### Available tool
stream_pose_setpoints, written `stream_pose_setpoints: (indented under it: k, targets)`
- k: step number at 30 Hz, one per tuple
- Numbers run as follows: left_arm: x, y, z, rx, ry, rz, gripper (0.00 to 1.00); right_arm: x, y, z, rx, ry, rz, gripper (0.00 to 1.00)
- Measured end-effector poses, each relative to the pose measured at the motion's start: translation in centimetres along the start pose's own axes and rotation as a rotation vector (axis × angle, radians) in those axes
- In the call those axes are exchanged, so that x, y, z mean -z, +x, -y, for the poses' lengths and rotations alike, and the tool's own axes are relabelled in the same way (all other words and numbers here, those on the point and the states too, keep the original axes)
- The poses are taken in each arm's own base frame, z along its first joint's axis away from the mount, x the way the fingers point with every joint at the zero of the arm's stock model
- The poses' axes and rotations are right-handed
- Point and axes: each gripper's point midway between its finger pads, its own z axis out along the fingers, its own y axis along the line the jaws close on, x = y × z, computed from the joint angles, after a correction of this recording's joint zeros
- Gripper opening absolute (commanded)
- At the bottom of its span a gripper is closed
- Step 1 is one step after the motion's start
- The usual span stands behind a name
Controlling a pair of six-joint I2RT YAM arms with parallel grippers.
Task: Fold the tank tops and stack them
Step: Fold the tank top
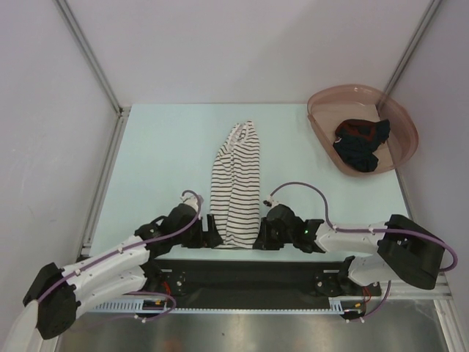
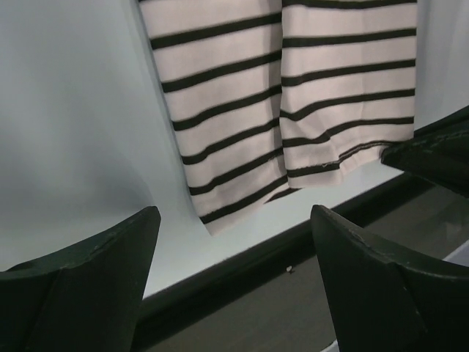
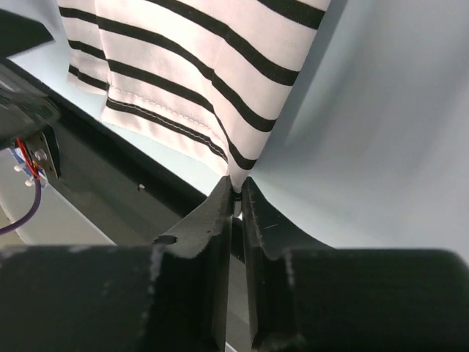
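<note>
The white tank top with thin black stripes (image 1: 236,187) lies folded lengthwise in the middle of the table, hem at the near edge. My left gripper (image 1: 212,239) is open just left of its near left corner (image 2: 220,213), touching nothing. My right gripper (image 1: 259,236) is shut on the near right corner of the striped top (image 3: 236,172), which also fills the upper right wrist view (image 3: 190,66). The dark navy tank top with red parts (image 1: 360,144) lies crumpled in the pink basin (image 1: 401,121) at the far right.
The black strip along the table's near edge (image 2: 242,271) runs just under both grippers. Grey walls and metal posts (image 1: 88,51) close in the table on the left, back and right.
</note>
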Motion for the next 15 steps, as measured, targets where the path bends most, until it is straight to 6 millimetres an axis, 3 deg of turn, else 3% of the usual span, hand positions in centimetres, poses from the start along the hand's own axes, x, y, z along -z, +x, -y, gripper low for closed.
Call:
stream_pose_setpoints:
  k: [3,4,12,15]
  targets:
    - [0.0,1.6,0.5,-0.001,0.004,-0.05,0.81,0.3,0.3,-0.1,-0.005,-0.002,0.005,0.0]
    - [-0.1,2.1,0.5,0.005,0.007,-0.061,0.75,0.4,0.3,-0.1,-0.007,-0.003,0.007,0.0]
    - [-0.5,3.2,0.3,0.083,0.031,-0.056,0.55,0.3,0.7,0.7,-0.03,0.017,0.009,0.0]
    - [-0.9,3.2,0.4,0.103,0.032,-0.052,0.41,0.3,0.8,0.6,-0.029,0.018,0.008,0.0]
